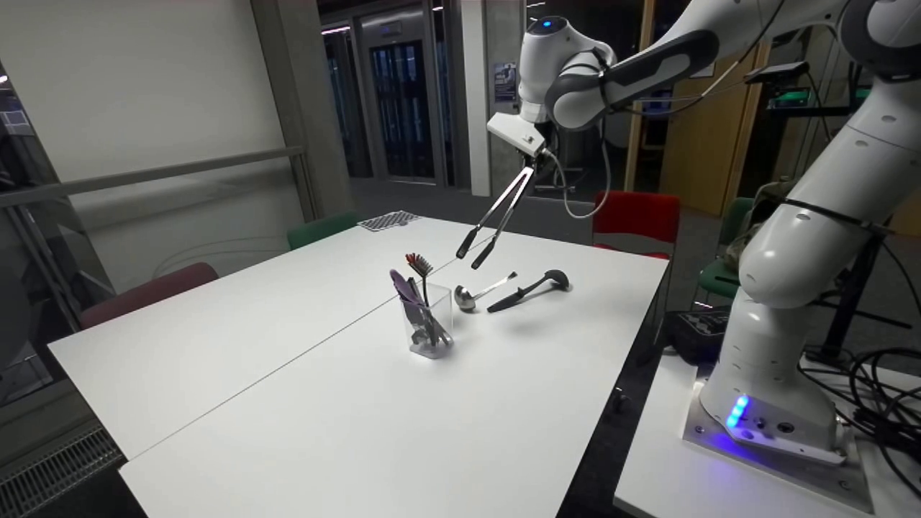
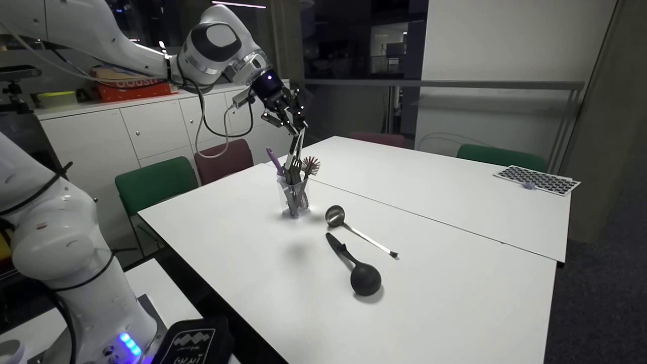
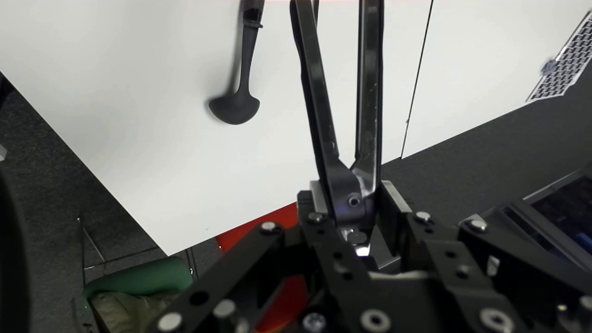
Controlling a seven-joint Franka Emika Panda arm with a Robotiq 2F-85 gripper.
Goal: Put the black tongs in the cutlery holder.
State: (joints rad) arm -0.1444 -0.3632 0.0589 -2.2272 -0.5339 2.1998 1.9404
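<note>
My gripper (image 3: 355, 203) is shut on the joined end of the black tongs (image 3: 370, 92), with a finger on each side of the pivot. In an exterior view the tongs (image 1: 511, 208) hang tilted from the gripper (image 1: 532, 160), arms spread in a narrow V, dark ends above the table. These ends are apart from the clear cutlery holder (image 1: 445, 306), up and to its right in that view. In an exterior view the tongs (image 2: 302, 140) below the gripper (image 2: 295, 126) line up with the holder (image 2: 283, 196) and overlap its utensils. The holder stands upright and is out of the wrist view.
The holder contains a purple-handled utensil, a brush and other cutlery. A metal ladle (image 1: 466, 298) and a black ladle (image 2: 365, 279) lie on the white table (image 1: 324, 432) beside it. A checkered board (image 2: 538, 179) lies at a table corner. Chairs surround the table.
</note>
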